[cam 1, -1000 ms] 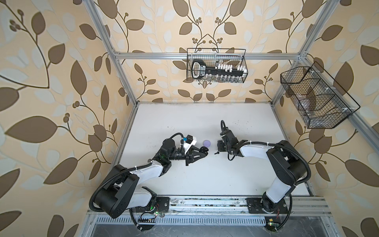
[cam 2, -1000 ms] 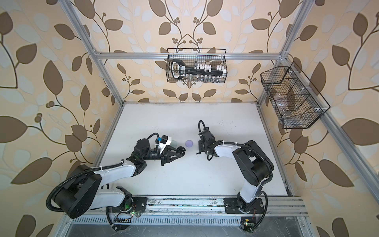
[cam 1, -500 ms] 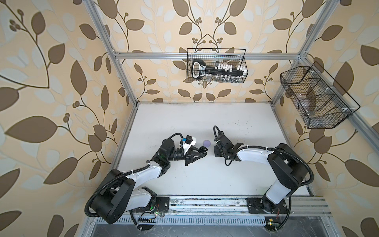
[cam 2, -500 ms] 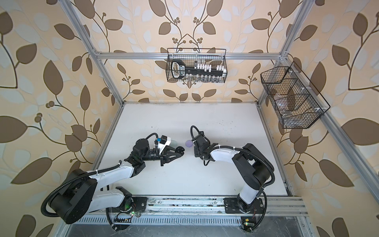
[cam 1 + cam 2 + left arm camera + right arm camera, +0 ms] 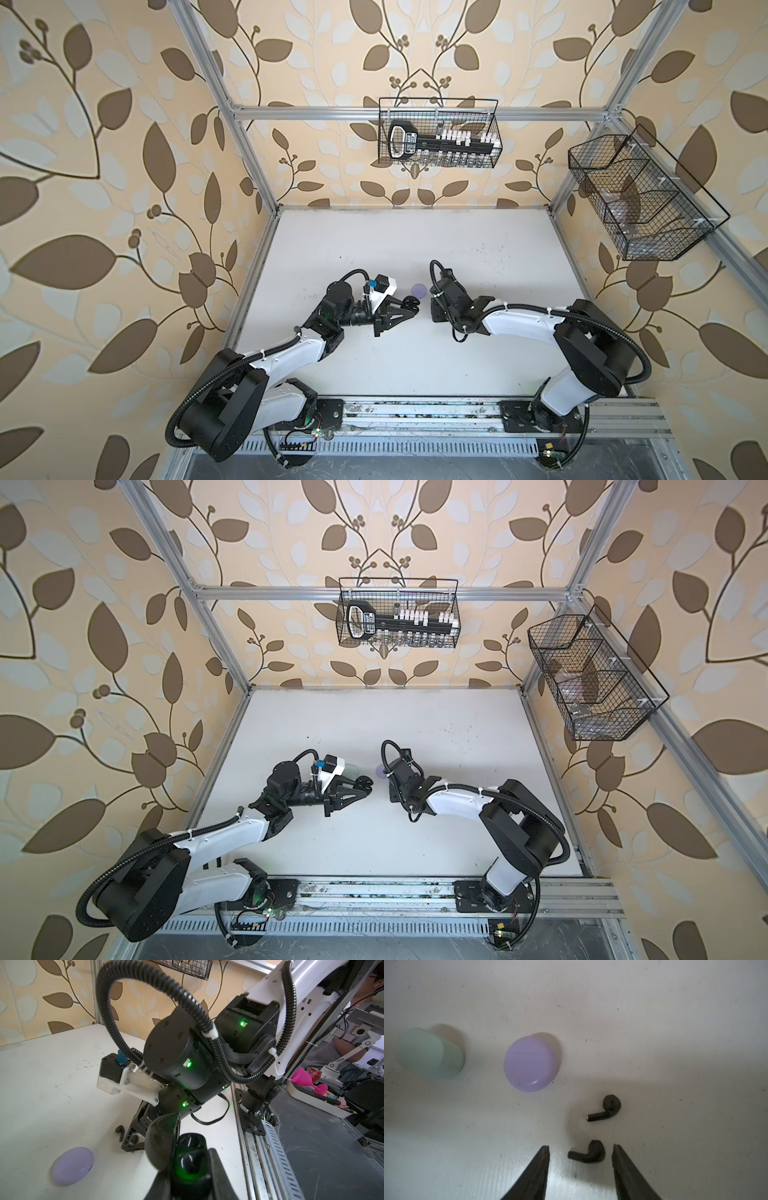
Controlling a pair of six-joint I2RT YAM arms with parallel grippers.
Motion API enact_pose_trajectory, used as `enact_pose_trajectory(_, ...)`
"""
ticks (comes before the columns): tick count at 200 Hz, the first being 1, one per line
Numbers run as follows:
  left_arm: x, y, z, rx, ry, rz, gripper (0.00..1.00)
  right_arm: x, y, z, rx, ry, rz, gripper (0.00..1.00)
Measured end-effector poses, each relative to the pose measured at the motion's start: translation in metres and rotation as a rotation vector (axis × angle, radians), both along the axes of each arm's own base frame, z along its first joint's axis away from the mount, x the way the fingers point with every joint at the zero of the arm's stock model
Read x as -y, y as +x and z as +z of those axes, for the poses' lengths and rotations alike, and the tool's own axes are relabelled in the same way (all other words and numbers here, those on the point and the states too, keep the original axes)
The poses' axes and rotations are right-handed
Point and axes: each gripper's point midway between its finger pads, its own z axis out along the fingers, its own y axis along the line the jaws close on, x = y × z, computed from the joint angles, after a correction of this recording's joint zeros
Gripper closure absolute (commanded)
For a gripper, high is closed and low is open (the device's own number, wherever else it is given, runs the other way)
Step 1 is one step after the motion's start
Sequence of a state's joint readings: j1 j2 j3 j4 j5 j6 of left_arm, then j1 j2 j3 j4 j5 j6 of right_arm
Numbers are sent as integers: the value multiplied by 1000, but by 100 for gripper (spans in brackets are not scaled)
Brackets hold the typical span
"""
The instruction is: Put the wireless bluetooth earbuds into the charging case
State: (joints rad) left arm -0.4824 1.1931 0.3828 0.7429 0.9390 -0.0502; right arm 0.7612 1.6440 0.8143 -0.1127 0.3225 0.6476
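Earbuds (image 5: 594,1152) black; black case (image 5: 190,1159); lilac case (image 5: 531,1062); mint case (image 5: 428,1055); wallpaper (image 5: 104,174) beige, brown-leafed.

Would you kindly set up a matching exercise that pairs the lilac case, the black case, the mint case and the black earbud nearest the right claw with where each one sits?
Things
1. lilac case
2. black case
3. mint case
4. nearer black earbud

Places
A. between the open fingers of the right claw
B. gripped in the left claw, lid open
C. resting shut on the table, near that earbud
D. resting on the table, on the far side of the lilac case from that earbud

Pairs: 1-C, 2-B, 3-D, 4-A
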Motion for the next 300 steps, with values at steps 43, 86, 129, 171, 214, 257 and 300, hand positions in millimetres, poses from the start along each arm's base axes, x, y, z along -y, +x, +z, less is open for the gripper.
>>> enact_pose_trajectory(43,-1,-2,2,4,-1,2,100,5,-5,-13,-24,-48,-10,53)
enact_pose_trajectory(86,-2,-2,1,1,1,5,100,10,-9,-17,-25,-62,-21,60)
enact_pose_trajectory(129,-2,-2,1,3,2,5,100,18,-17,-16,-24,-64,-28,63)
enact_pose_trajectory(171,-2,-2,1,3,2,5,100,20,-18,-15,-22,-59,-31,62)
enact_pose_trajectory(214,-2,-2,0,7,5,5,100,18,-18,-13,-20,-40,-28,59)
enact_pose_trajectory(257,-2,-3,0,12,7,4,100,8,-17,-16,-25,-45,3,64)
enact_pose_trajectory(300,-3,-3,1,15,8,5,100,-11,-17,-15,-16,-73,56,58)
